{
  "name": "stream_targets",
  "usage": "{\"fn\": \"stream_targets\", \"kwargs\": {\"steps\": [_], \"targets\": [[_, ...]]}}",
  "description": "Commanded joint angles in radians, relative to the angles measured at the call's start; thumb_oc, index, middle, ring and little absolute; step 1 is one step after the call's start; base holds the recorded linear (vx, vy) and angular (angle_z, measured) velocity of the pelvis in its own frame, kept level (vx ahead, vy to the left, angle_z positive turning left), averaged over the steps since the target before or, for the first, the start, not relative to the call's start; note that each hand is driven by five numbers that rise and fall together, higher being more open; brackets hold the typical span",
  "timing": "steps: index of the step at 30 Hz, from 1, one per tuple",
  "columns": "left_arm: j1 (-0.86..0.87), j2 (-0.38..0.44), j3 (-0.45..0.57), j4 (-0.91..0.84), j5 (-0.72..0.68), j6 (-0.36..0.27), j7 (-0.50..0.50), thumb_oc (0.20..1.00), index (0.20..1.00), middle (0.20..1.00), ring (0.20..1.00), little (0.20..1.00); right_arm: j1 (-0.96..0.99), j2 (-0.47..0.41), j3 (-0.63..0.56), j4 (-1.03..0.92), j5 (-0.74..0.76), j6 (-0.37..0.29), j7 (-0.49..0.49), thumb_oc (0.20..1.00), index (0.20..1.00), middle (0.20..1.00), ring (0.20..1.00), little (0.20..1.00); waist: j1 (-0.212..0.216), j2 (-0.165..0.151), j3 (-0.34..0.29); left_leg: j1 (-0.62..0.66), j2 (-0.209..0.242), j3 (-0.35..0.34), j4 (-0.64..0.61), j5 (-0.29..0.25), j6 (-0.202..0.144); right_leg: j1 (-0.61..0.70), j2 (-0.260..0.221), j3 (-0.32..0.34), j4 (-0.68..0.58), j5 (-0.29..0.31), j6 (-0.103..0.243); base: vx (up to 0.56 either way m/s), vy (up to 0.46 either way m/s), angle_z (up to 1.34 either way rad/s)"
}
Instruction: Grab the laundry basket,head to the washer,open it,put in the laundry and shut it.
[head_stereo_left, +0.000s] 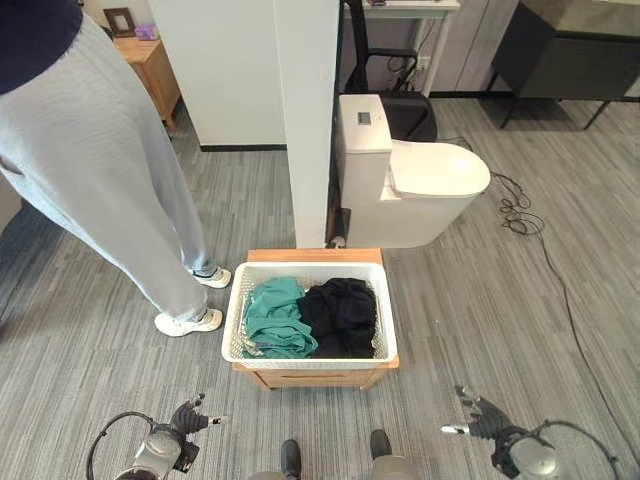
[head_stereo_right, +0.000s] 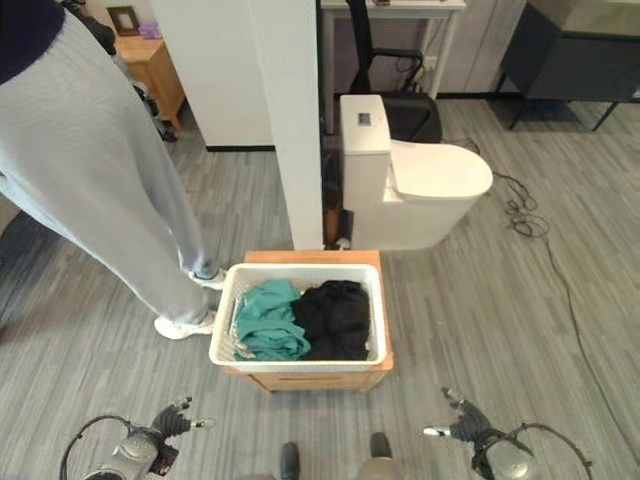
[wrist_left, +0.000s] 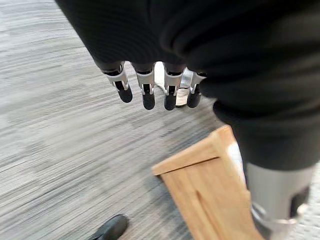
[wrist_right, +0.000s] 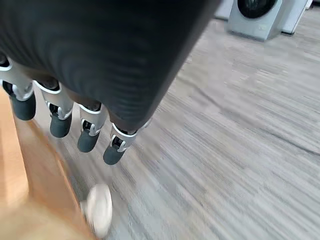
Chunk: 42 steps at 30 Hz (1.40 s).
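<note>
A white laundry basket (head_stereo_left: 232, 318) sits on a low wooden stand (head_stereo_left: 315, 379) just ahead of me. Inside it lie teal clothes (head_stereo_left: 274, 316) on the left and black clothes (head_stereo_left: 343, 312) on the right. My left hand (head_stereo_left: 187, 418) hangs low, in front of the stand's left corner, fingers (wrist_left: 148, 95) straight and holding nothing. My right hand (head_stereo_left: 481, 414) hangs low to the right of the stand, fingers (wrist_right: 60, 125) relaxed and apart from the basket. In the right wrist view a washer (wrist_right: 260, 17) stands across the floor.
A person (head_stereo_left: 110, 190) in light grey trousers and white shoes stands close to the basket's left side. Behind the stand are a white pillar (head_stereo_left: 305, 120) and a white toilet (head_stereo_left: 420, 185). A cable (head_stereo_left: 530, 230) trails on the floor at the right.
</note>
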Motion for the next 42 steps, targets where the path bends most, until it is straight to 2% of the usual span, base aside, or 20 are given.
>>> {"fn": "stream_targets", "kwargs": {"steps": [1, 2, 3, 5, 7, 11, 16, 17, 18, 23, 24, 25, 26, 27, 30, 31, 33, 34, 38, 42], "targets": [[-0.045, 0.078, 0.047, -0.052, -0.088, -0.009, -0.018, 1.0, 1.0, 1.0, 1.0, 1.0, -0.001, -0.038, -0.06, -0.056, 0.147, -0.017, 0.002, 1.0, 1.0, 1.0, 1.0, 1.0, 0.02, -0.029, 0.012, -0.013, 0.032, -0.057, 0.008, -0.03, -0.03, 0.002, 0.045, -0.035, -0.008, -0.007, 0.011, 0.0, -0.018, -0.15], [-0.046, 0.081, 0.045, -0.08, -0.102, 0.005, -0.033, 1.0, 1.0, 1.0, 1.0, 1.0, 0.009, -0.037, -0.075, -0.075, 0.179, -0.013, 0.01, 1.0, 1.0, 1.0, 1.0, 1.0, 0.02, -0.025, 0.017, -0.015, 0.037, -0.06, 0.008, -0.018, -0.037, 0.016, 0.019, -0.073, -0.016, -0.008, 0.016, 0.02, -0.043, -0.06], [-0.054, 0.087, 0.041, -0.091, -0.104, 0.008, -0.039, 1.0, 1.0, 1.0, 1.0, 1.0, 0.022, -0.034, -0.084, -0.103, 0.213, -0.007, 0.029, 1.0, 1.0, 1.0, 1.0, 1.0, 0.006, -0.027, 0.015, -0.013, 0.034, -0.071, 0.008, -0.017, -0.036, 0.022, 0.044, -0.033, -0.026, -0.013, 0.009, 0.08, -0.06, 0.14], [-0.055, 0.098, 0.048, -0.138, -0.128, 0.011, -0.049, 1.0, 1.0, 1.0, 1.0, 1.0, 0.038, -0.044, -0.108, -0.113, 0.23, -0.008, 0.038, 1.0, 1.0, 1.0, 1.0, 1.0, 0.016, -0.027, 0.007, 0.008, 0.042, -0.062, 0.008, -0.027, -0.045, 0.056, 0.051, -0.028, -0.077, -0.006, 0.006, 0.13, -0.066, 0.31], [-0.011, 0.165, 0.056, -0.331, -0.185, 0.035, -0.089, 1.0, 1.0, 1.0, 1.0, 1.0, 0.058, -0.092, -0.167, -0.166, 0.297, 0.003, 0.051, 1.0, 1.0, 1.0, 1.0, 1.0, 0.022, -0.019, -0.003, 0.018, 0.048, -0.08, 0.008, -0.03, -0.055, 0.074, 0.05, -0.05, -0.109, 0.006, -0.004, 0.12, -0.054, 0.07], [-0.028, 0.215, 0.034, -0.421, -0.27, 0.062, -0.112, 1.0, 1.0, 1.0, 1.0, 1.0, 0.037, -0.142, -0.174, -0.175, 0.377, 0.031, 0.065, 1.0, 1.0, 1.0, 1.0, 1.0, 0.023, -0.008, -0.013, 0.021, 0.056, -0.094, 0.008, -0.032, -0.063, 0.084, 0.049, -0.075, -0.117, -0.003, -0.007, 0.06, -0.039, 0.19], [-0.092, 0.251, -0.015, -0.46, -0.361, 0.082, -0.111, 1.0, 1.0, 1.0, 1.0, 1.0, -0.002, -0.19, -0.128, -0.196, 0.428, 0.067, 0.082, 1.0, 1.0, 1.0, 1.0, 1.0, 0.031, -0.003, -0.02, 0.027, 0.061, -0.104, 0.008, -0.035, -0.069, 0.095, 0.047, -0.09, -0.117, -0.008, -0.008, 0.06, -0.026, 0.12], [-0.128, 0.256, -0.044, -0.441, -0.377, 0.087, -0.107, 1.0, 1.0, 1.0, 1.0, 1.0, -0.038, -0.214, -0.106, -0.179, 0.415, 0.084, 0.071, 1.0, 1.0, 1.0, 1.0, 1.0, 0.032, -0.002, -0.02, 0.026, 0.061, -0.105, 0.008, -0.034, -0.069, 0.095, 0.046, -0.092, -0.117, -0.008, -0.008, 0.06, -0.022, 0.02], [-0.188, 0.265, -0.075, -0.44, -0.406, 0.096, -0.086, 1.0, 1.0, 1.0, 1.0, 1.0, -0.081, -0.242, -0.079, -0.241, 0.418, 0.122, 0.07, 1.0, 1.0, 1.0, 1.0, 1.0, 0.034, 0.001, -0.021, 0.021, 0.062, -0.106, 0.008, -0.031, -0.07, 0.091, 0.046, -0.093, -0.117, -0.006, -0.008, 0.04, -0.016, 0.0], [-0.305, 0.252, -0.157, -0.367, -0.39, 0.105, -0.065, 1.0, 1.0, 1.0, 1.0, 1.0, -0.158, -0.308, -0.006, -0.246, 0.441, 0.144, 0.079, 1.0, 1.0, 1.0, 1.0, 1.0, 0.038, 0.004, -0.014, 0.009, 0.061, -0.11, 0.008, -0.027, -0.071, 0.078, 0.042, -0.094, -0.117, -0.003, -0.006, 0.0, 0.0, 0.0], [-0.418, 0.208, -0.224, -0.226, -0.38, 0.109, -0.058, 1.0, 1.0, 1.0, 1.0, 1.0, -0.239, -0.346, 0.055, -0.225, 0.464, 0.16, 0.079, 1.0, 1.0, 1.0, 1.0, 1.0, 0.037, 0.008, -0.006, -0.004, 0.06, -0.111, 0.008, -0.022, -0.073, 0.064, 0.039, -0.091, -0.117, 0.003, -0.004, 0.0, 0.0, 0.0], [-0.42, 0.207, -0.224, -0.224, -0.38, 0.108, -0.058, 1.0, 1.0, 1.0, 1.0, 1.0, -0.242, -0.346, 0.056, -0.223, 0.465, 0.16, 0.079, 1.0, 1.0, 1.0, 1.0, 1.0, 0.037, 0.008, -0.005, -0.004, 0.06, -0.111, 0.008, -0.022, -0.073, 0.064, 0.039, -0.09, -0.117, 0.003, -0.004, -0.04, 0.009, 0.01], [-0.504, 0.165, -0.258, -0.092, -0.352, 0.112, -0.046, 1.0, 1.0, 1.0, 1.0, 1.0, -0.333, -0.364, 0.126, -0.195, 0.446, 0.177, 0.08, 1.0, 1.0, 1.0, 1.0, 1.0, 0.036, 0.012, 0.001, -0.013, 0.059, -0.109, 0.008, -0.018, -0.074, 0.053, 0.038, -0.085, -0.117, 0.007, -0.002, 0.0, 0.0, 0.0], [-0.506, 0.164, -0.258, -0.09, -0.352, 0.111, -0.046, 1.0, 1.0, 1.0, 1.0, 1.0, -0.337, -0.364, 0.128, -0.192, 0.446, 0.176, 0.08, 1.0, 1.0, 1.0, 1.0, 1.0, 0.035, 0.012, 0.002, -0.013, 0.059, -0.109, 0.008, -0.018, -0.074, 0.053, 0.038, -0.085, -0.117, 0.007, -0.002, -0.03, 0.007, -0.03], [-0.625, 0.101, -0.258, 0.135, -0.313, 0.121, -0.023, 1.0, 1.0, 1.0, 1.0, 1.0, -0.51, -0.333, 0.254, -0.134, 0.406, 0.203, 0.075, 1.0, 1.0, 1.0, 1.0, 1.0, 0.029, 0.013, 0.019, -0.033, 0.059, -0.098, 0.008, -0.01, -0.076, 0.026, 0.04, -0.063, -0.117, 0.016, -0.003, -0.05, 0.008, -0.06], [-0.626, 0.102, -0.257, 0.136, -0.313, 0.12, -0.023, 1.0, 1.0, 1.0, 1.0, 1.0, -0.514, -0.333, 0.256, -0.132, 0.406, 0.203, 0.075, 1.0, 1.0, 1.0, 1.0, 1.0, 0.028, 0.014, 0.019, -0.033, 0.059, -0.098, 0.008, -0.01, -0.076, 0.026, 0.041, -0.063, -0.117, 0.016, -0.003, -0.02, 0.001, -0.09], [-0.684, 0.097, -0.227, 0.252, -0.308, 0.131, -0.009, 1.0, 1.0, 1.0, 1.0, 1.0, -0.645, -0.264, 0.344, -0.047, 0.373, 0.219, 0.065, 1.0, 1.0, 1.0, 1.0, 1.0, 0.022, 0.013, 0.03, -0.047, 0.061, -0.084, 0.008, -0.005, -0.079, 0.005, 0.045, -0.045, -0.117, 0.025, -0.003, -0.05, 0.0, -0.03], [-0.684, 0.098, -0.226, 0.253, -0.308, 0.131, -0.009, 1.0, 1.0, 1.0, 1.0, 1.0, -0.65, -0.262, 0.347, -0.045, 0.373, 0.218, 0.065, 1.0, 1.0, 1.0, 1.0, 1.0, 0.021, 0.012, 0.031, -0.047, 0.061, -0.084, 0.008, -0.005, -0.079, 0.004, 0.045, -0.044, -0.117, 0.025, -0.003, -0.04, 0.008, -0.2], [-0.698, 0.118, -0.173, 0.329, -0.327, 0.138, 0.0, 1.0, 1.0, 1.0, 1.0, 1.0, -0.764, -0.129, 0.427, 0.053, 0.346, 0.224, 0.052, 1.0, 1.0, 1.0, 1.0, 1.0, 0.007, 0.009, 0.036, -0.049, 0.066, -0.064, 0.008, -0.006, -0.079, -0.009, 0.056, -0.018, -0.117, 0.028, -0.009, 0.0, 0.005, -0.14], [-0.689, 0.133, -0.147, 0.343, -0.338, 0.139, 0.004, 1.0, 1.0, 1.0, 1.0, 1.0, -0.808, -0.056, 0.467, 0.104, 0.329, 0.227, 0.054, 1.0, 1.0, 1.0, 1.0, 1.0, 0.002, 0.006, 0.034, -0.045, 0.071, -0.052, 0.008, -0.009, -0.079, -0.011, 0.064, -0.003, -0.117, 0.025, -0.013, 0.01, 0.004, -0.16]]}}
